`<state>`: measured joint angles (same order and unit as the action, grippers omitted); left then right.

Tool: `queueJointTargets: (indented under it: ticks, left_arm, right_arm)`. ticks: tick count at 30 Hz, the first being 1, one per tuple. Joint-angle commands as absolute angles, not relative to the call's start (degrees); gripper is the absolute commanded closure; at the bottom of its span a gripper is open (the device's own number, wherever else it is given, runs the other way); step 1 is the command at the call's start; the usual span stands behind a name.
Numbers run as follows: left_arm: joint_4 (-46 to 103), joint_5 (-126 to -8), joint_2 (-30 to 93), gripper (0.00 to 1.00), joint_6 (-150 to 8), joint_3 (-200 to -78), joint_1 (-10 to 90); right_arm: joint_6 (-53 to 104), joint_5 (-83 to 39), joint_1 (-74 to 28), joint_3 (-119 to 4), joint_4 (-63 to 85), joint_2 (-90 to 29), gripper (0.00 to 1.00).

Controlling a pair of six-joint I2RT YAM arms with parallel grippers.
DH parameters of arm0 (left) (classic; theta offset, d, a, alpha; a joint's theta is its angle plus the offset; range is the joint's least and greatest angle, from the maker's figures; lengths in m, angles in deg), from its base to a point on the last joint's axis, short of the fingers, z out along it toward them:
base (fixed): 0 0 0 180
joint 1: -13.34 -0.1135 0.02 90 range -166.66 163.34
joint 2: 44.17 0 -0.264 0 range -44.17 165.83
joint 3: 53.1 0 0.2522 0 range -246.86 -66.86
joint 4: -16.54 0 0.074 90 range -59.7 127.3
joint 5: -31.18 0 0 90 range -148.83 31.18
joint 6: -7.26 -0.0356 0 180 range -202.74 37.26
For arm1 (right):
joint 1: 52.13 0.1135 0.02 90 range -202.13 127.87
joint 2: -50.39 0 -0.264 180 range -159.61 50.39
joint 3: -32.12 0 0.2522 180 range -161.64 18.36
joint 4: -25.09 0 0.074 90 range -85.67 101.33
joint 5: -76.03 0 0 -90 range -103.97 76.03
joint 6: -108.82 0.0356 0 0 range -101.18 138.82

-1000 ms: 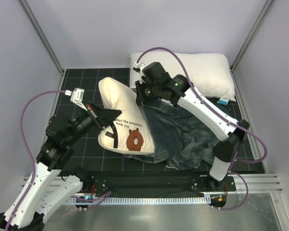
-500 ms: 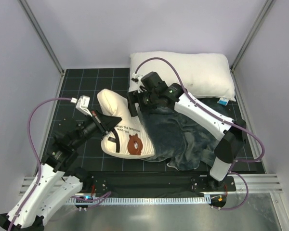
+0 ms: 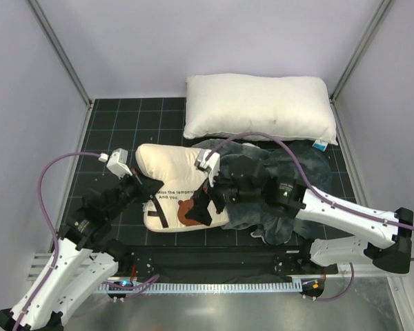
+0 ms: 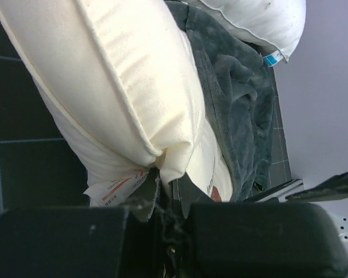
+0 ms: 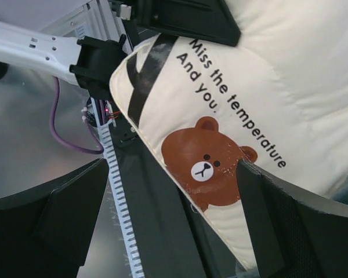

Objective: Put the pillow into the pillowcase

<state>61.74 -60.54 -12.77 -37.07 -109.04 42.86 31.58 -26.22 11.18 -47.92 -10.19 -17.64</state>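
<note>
pillowcase [image 3: 307, 169] half under right arm [image 3: 338, 214], opening unseen

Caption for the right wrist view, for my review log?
Right gripper open over the bear-printed pillow, while the left gripper pinches the pillow's edge.

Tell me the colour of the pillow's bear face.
The bear face is brown with a pale muzzle; right wrist view shows it best.

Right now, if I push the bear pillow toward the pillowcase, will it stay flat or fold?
Probably fold: the pillow puckers where the left gripper pinches its seam, so it looks soft and floppy. Its puffy fill suggests it is light. The pillowcase looks plush, so expect drag, not sliding.
</note>
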Motion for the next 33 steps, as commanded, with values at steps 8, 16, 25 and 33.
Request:
queueJointTargets:
  ticks: [8, 16, 25, 33]
  left_arm:
    - [63.9, -62.2, -14.4, 1.00, -32.9, -115.5, 43.4]
    - [64.3, -63.6, -13.0, 1.00, -30.5, -117.0, 43.4]
    - [63.7, -65.5, -11.9, 0.89, -31.7, -119.9, 43.4]
    - [73.2, -53.6, -13.4, 0.00, -37.7, -126.8, 43.4]
  right_arm:
    - [15.1, 9.2, 31.9, -53.5, -4.4, -27.5, 0.00]
    - [5.6, 34.0, 39.8, -59.2, 2.7, -44.0, 0.00]
    - [0.0, 56.2, 40.1, -55.8, 20.9, -48.6, 0.89]
    - [23.9, 57.0, 36.4, -48.4, 14.5, -30.2, 0.96]
